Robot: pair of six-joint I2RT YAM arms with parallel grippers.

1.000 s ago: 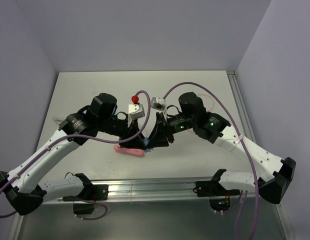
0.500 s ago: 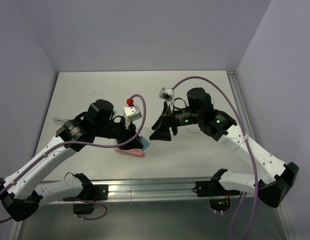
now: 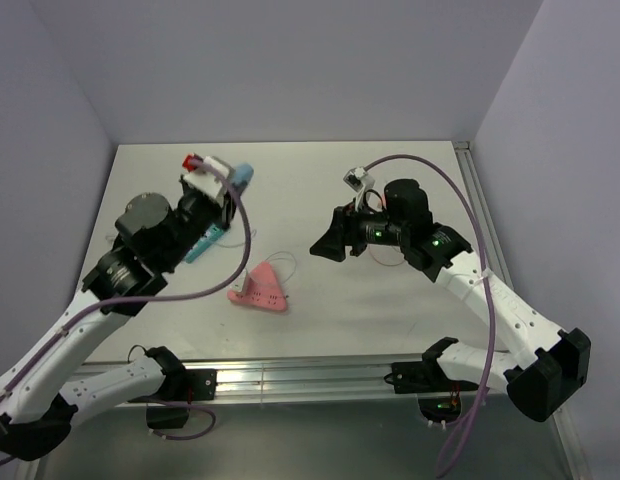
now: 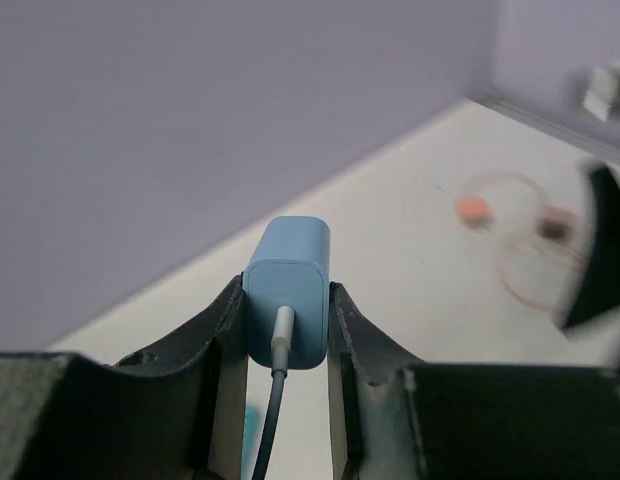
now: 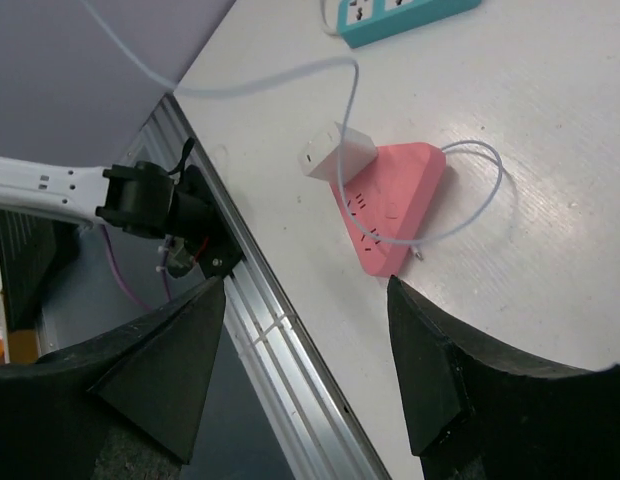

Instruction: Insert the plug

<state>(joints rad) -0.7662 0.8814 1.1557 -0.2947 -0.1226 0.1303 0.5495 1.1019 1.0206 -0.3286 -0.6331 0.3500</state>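
A blue plug (image 4: pixel 287 290) with a grey cable running from its back sits clamped between my left gripper's (image 4: pixel 287 300) fingers. From above, the left gripper (image 3: pixel 230 185) holds that plug (image 3: pixel 244 177) raised over the table's back left, just past a teal power strip (image 3: pixel 200 245). A pink triangular power strip (image 3: pixel 260 292) lies at the front centre, with a white adapter (image 5: pixel 335 152) plugged into it. My right gripper (image 3: pixel 325 245) hangs open and empty to the right of the pink strip (image 5: pixel 390 205), well above it.
A thin pale cable (image 5: pixel 470 200) loops around the pink strip. More thin cable loops and a small orange piece (image 4: pixel 475 208) lie near the right arm. The aluminium rail (image 5: pixel 280 340) runs along the table's near edge.
My left arm lifted away from the pink strip and swung to the back left with the blue plug. The right gripper opened and drew back to the right.
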